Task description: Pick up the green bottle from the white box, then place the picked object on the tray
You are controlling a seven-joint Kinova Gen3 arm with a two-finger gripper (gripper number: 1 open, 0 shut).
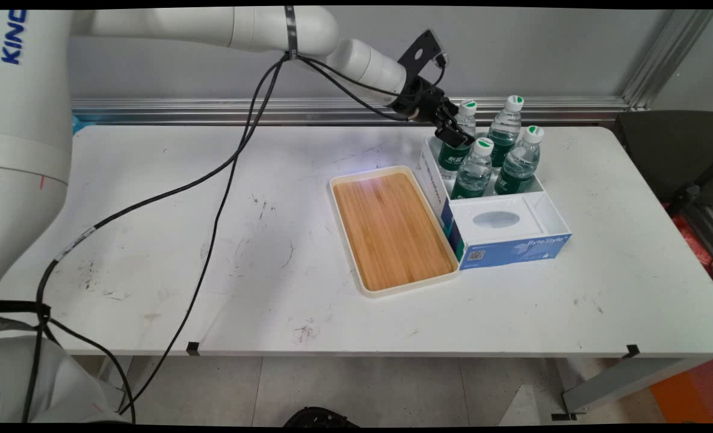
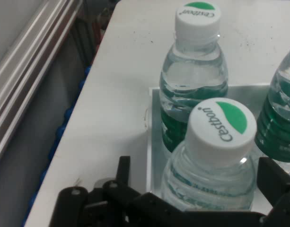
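The white surface (image 1: 151, 240) carries, from its centre towards three o'clock, a bamboo-floored tray (image 1: 392, 231) with a cream rim, bare inside, and touching its three o'clock side a white organiser box (image 1: 549, 207). The box's near compartment holds a tissue pack (image 1: 496, 220) behind a blue label; its far compartment, at twelve o'clock of the pack, holds four water bottles (image 1: 473, 169) with green-marked white caps, packed close together.

The gripper (image 1: 452, 133) hangs over the bottle at the far compartment's ten o'clock corner (image 2: 215, 165). In the hand view its fingers (image 2: 275, 182) stand spread on either side of that bottle's shoulder, just below the cap, with no visible pinch on it.

The risk, as I judge it, lies in the crowding. The neighbour bottle (image 2: 194, 85) stands almost against the straddled one, so a finger may catch it or the box wall and tip a bottle or drag the light box across the surface. The bottle is smooth and rounded, so a grip near the cap may slip or let it swing
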